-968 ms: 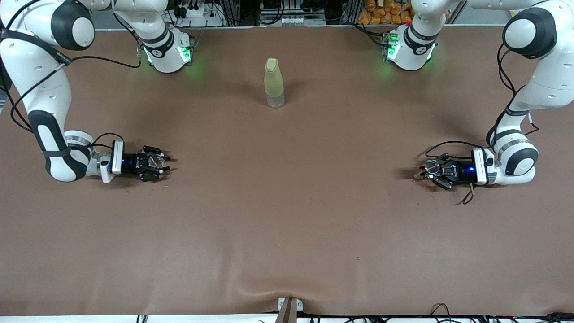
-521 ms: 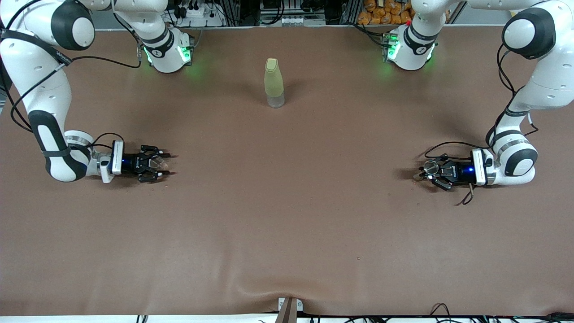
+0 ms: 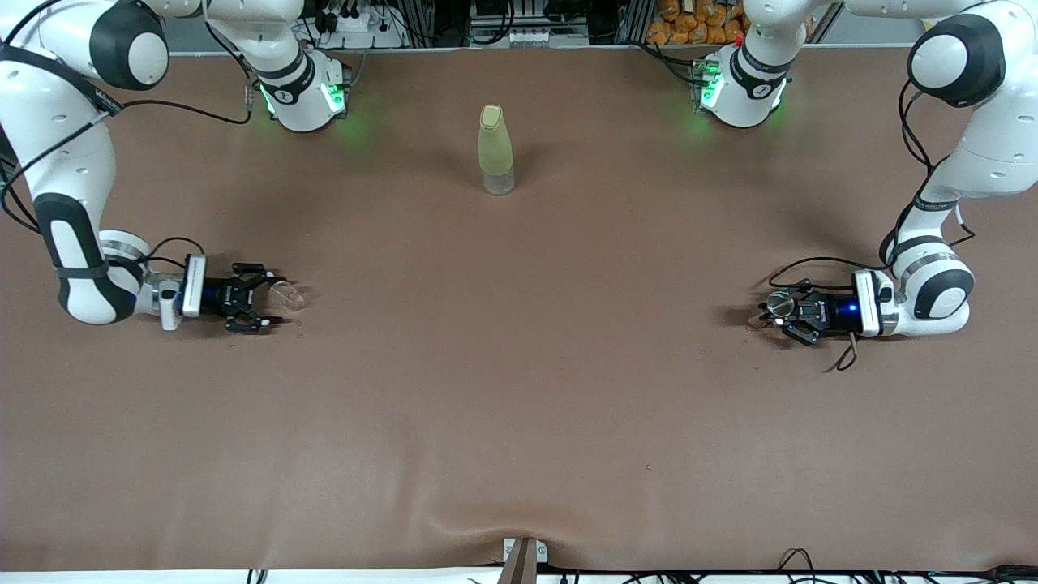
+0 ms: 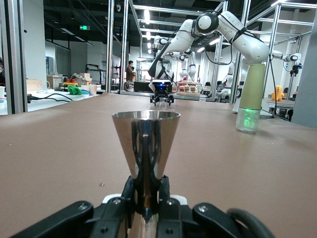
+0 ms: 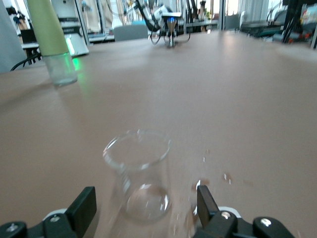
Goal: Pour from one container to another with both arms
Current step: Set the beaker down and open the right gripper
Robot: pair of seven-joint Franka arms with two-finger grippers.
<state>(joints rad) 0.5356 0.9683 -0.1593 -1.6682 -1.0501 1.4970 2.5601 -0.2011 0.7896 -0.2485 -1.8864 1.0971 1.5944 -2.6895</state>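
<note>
A clear glass flask (image 3: 289, 297) stood upright on the brown table (image 3: 519, 405) at the right arm's end, and the right gripper (image 3: 258, 298) lay low beside it with its fingers (image 5: 83, 208) spread wide and apart from the glass, the flask sitting just past their tips; in the right wrist view the flask (image 5: 140, 173) showed free between the two open fingers, with a few small drops of clear liquid on the table near it. At the left arm's end the left gripper (image 3: 770, 310) lay close to the table, pinching the narrow stem of a shiny metal funnel-shaped cup (image 3: 780, 302), whose flared mouth stood upright in the left wrist view (image 4: 145, 144). Taking the table's middle as the dial's center in the front view, a tall pale-green bottle (image 3: 495, 149) with a clear base stood upright at about twelve o'clock, the flask near nine and the metal cup near three, each well apart from the others.
</note>
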